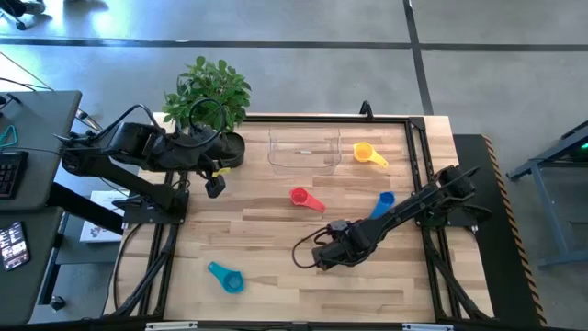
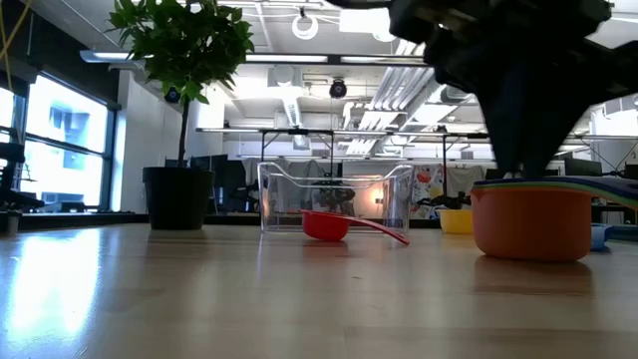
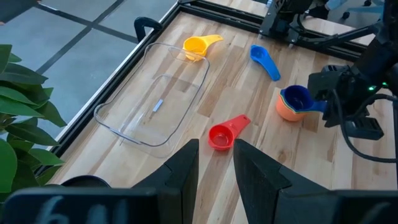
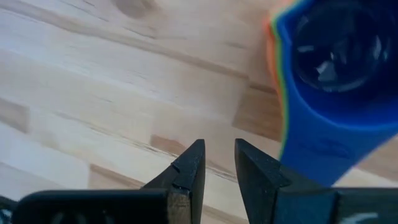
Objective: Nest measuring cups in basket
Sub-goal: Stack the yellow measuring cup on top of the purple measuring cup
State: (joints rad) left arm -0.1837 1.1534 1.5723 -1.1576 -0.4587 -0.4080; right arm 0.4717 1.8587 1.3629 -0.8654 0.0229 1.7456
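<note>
Cups nested together form one stack [image 3: 297, 102] on the wood near the middle of the table, an orange one at the bottom and a dark blue one on top, with thin rims of other colours between that I cannot count; gathering them this way looks like preparation for moving them together into the basket [image 1: 304, 148], which sits empty at the far edge of the table. The right gripper [image 4: 216, 163] hangs just beside the stack, its fingers slightly apart with only bare wood showing between them, so it holds nothing. Four cups lie loose: a red one [image 1: 306, 199] just in front of the basket, a yellow one [image 1: 368, 154] just beside the basket, a blue one [image 1: 382, 203] near the right arm, and a teal one [image 1: 226, 277] well apart at the near left. The left gripper [image 3: 216, 163] waits above the table by the potted plant [image 1: 209, 94], its fingers slightly apart and empty.
</note>
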